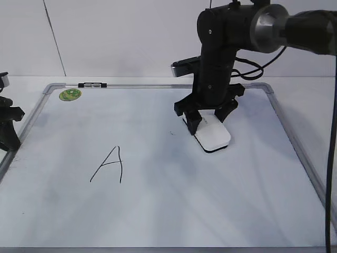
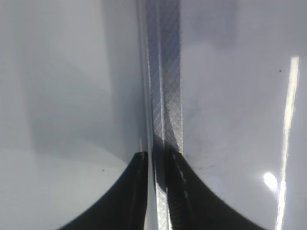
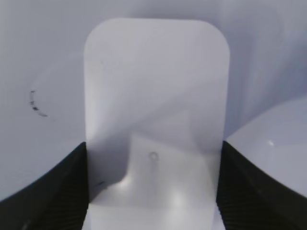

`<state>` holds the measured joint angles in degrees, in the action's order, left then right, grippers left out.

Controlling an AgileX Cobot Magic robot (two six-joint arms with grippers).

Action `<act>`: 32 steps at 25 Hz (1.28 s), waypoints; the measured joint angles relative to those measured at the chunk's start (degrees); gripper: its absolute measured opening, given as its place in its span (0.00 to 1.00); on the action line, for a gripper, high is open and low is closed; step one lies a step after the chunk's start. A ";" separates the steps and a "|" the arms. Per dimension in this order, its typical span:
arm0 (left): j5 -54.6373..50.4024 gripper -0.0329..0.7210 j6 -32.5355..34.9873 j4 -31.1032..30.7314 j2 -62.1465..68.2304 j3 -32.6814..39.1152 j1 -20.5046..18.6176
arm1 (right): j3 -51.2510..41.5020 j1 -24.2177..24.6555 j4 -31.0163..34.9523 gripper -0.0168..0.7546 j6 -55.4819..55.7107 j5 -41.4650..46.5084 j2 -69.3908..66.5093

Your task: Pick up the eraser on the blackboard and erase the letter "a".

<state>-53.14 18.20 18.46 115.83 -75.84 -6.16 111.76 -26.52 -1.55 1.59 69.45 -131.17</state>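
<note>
Nearest to me is the bare front stretch of the blackboard (image 1: 174, 221), a big white board in a grey metal frame that fills most of the counter (image 1: 310, 87). At the far left edge the left gripper (image 1: 9, 129) sits over the frame, its dark fingers (image 2: 127, 191) drawn narrow, one on each side of the metal rail, with nothing held that I can make out. A green round sticker (image 1: 70, 95) marks the far left corner, and a black marker (image 1: 92, 85) lies along the top rail just beside it. Left of centre is a large angular capital "A" (image 1: 109, 166) in thin black line. Right of centre, toward the back, the eraser (image 1: 213, 134) lies flat on the board, white side up. The right gripper (image 1: 209, 118) is down over it, spread wide, one finger (image 3: 53, 191) against each long side of the eraser. A faint curved black trace (image 3: 36, 105) shows on the board just left of it.
</note>
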 joint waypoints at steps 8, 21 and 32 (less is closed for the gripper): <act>0.00 0.19 0.00 0.00 0.00 0.00 0.00 | -0.28 -7.38 0.46 0.76 0.00 0.00 0.22; 0.07 0.19 0.00 0.24 0.00 0.00 0.00 | -0.38 -3.96 1.07 0.76 0.28 0.10 0.22; -0.03 0.19 0.00 0.14 0.03 -0.09 0.00 | -1.26 4.22 -2.52 0.76 0.64 0.69 4.14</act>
<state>-53.17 18.20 18.60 115.85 -75.94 -6.16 110.49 -22.30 -4.07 2.23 70.15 -127.03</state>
